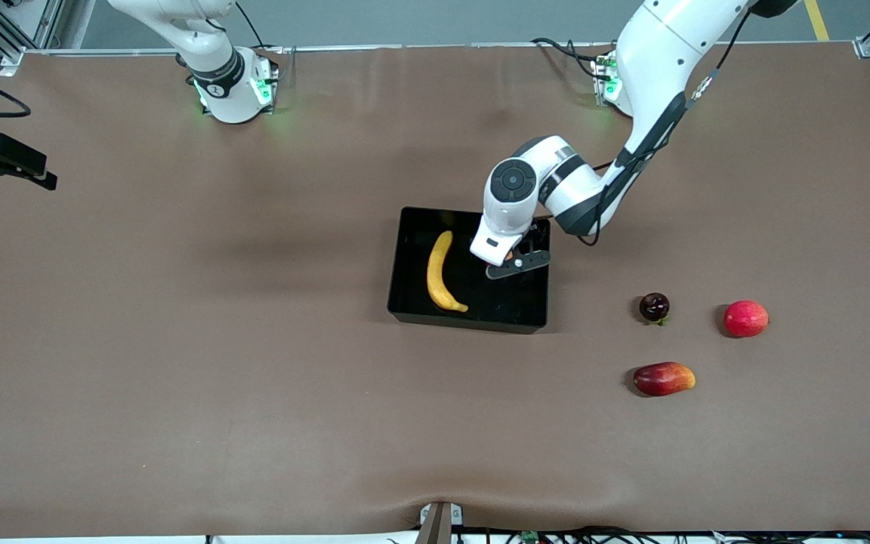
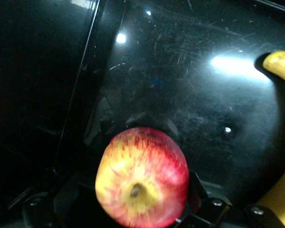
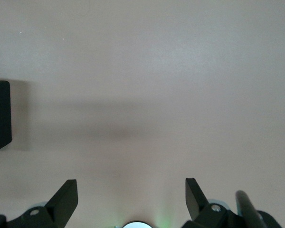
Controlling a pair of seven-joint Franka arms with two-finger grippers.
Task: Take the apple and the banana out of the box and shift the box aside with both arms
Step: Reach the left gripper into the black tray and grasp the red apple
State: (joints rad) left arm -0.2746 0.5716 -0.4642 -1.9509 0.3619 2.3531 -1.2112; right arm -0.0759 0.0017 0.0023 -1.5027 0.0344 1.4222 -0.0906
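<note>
The black tray (image 1: 465,321) stands mid-table with the yellow banana (image 1: 439,272) lying in it. My left gripper (image 1: 514,263) hangs over the tray's end toward the left arm, open around the small red apple with yellow streaks (image 2: 142,178). In the front view only a sliver of the apple (image 1: 509,257) shows under the hand. The left wrist view shows the apple's stem dimple, the glossy tray floor (image 2: 180,71) below it and the banana's tip (image 2: 281,64). My right gripper (image 3: 130,183) is open and empty over bare table near its base; it is at the left edge of the front view.
Toward the left arm's end of the table lie a small dark round fruit (image 1: 654,306), a plain red round fruit (image 1: 745,318) and an oblong red-and-yellow fruit (image 1: 664,378). My right gripper (image 1: 4,162) juts in at the right arm's end.
</note>
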